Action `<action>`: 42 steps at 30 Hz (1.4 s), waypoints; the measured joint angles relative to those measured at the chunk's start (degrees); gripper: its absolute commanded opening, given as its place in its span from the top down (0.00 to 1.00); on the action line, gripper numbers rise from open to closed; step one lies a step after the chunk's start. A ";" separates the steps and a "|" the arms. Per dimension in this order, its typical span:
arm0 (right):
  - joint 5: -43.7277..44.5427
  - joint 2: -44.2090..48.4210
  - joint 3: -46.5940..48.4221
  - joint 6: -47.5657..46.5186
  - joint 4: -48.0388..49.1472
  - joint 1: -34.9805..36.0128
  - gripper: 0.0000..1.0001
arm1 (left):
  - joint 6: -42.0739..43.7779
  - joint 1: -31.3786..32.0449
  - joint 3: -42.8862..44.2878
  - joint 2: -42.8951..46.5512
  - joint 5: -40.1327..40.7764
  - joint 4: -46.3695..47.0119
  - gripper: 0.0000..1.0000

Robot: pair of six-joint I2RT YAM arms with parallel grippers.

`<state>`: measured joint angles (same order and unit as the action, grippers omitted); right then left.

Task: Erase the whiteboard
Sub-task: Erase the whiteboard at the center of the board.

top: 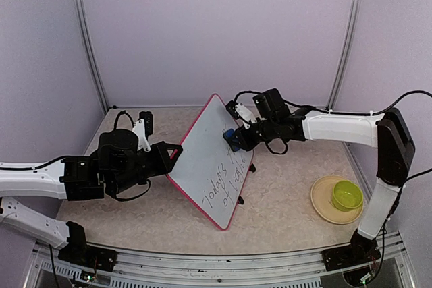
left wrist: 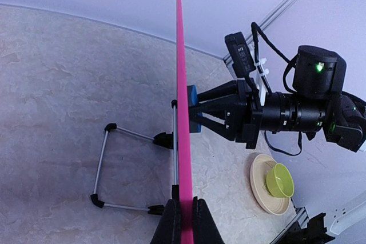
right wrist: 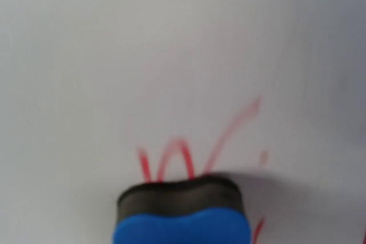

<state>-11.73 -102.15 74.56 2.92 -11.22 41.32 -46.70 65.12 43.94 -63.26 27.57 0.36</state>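
Top external: board is standing tilted, bearing writing.
Left pincer: closed, clamping rim.
Right pincer: closed, pressing eraser onto board.
Risk: excess push is risking rim slip, toppling.

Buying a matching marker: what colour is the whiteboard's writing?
Red writing, best seen in the right wrist view.

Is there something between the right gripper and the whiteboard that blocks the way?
Nothing visible blocks it. Only the blue eraser, held in the right gripper, lies between them, its dark pad against the whiteboard at the red writing.
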 measured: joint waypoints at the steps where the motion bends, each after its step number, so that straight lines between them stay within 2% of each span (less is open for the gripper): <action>1: 0.02 -0.42 1.36 -0.07 -0.55 0.00 1.00 | -0.02 0.00 0.00 0.00 0.02 -0.02 1.00; 6: 0.04 -1.97 6.80 -0.31 -1.88 0.00 1.00 | 0.02 0.00 0.04 0.00 0.02 -0.11 1.00; 10: 0.02 -1.99 6.86 -0.33 -1.66 0.00 1.00 | 0.24 -0.04 0.48 -0.15 -0.13 -0.76 0.83; 18: 0.31 -1.27 0.20 -0.24 0.81 0.00 1.00 | 2.99 -1.81 3.67 -1.33 -5.14 -3.10 0.69; 27: 0.22 0.50 -2.40 -0.20 0.85 -0.09 1.00 | 5.51 -3.72 11.58 -3.98 -7.72 -6.54 0.40; 35: -0.04 0.68 -3.19 0.13 0.92 -0.09 1.00 | 5.97 -6.80 21.44 -8.26 -8.22 -13.42 0.33; 42: -0.37 2.27 -4.07 0.59 1.25 -0.09 1.00 | 7.74 -10.32 27.61 -15.28 -10.60 -19.34 0.34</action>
<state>-12.10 -99.88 70.50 3.51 -9.98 41.23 -38.96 54.81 71.55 -78.54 16.97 -18.98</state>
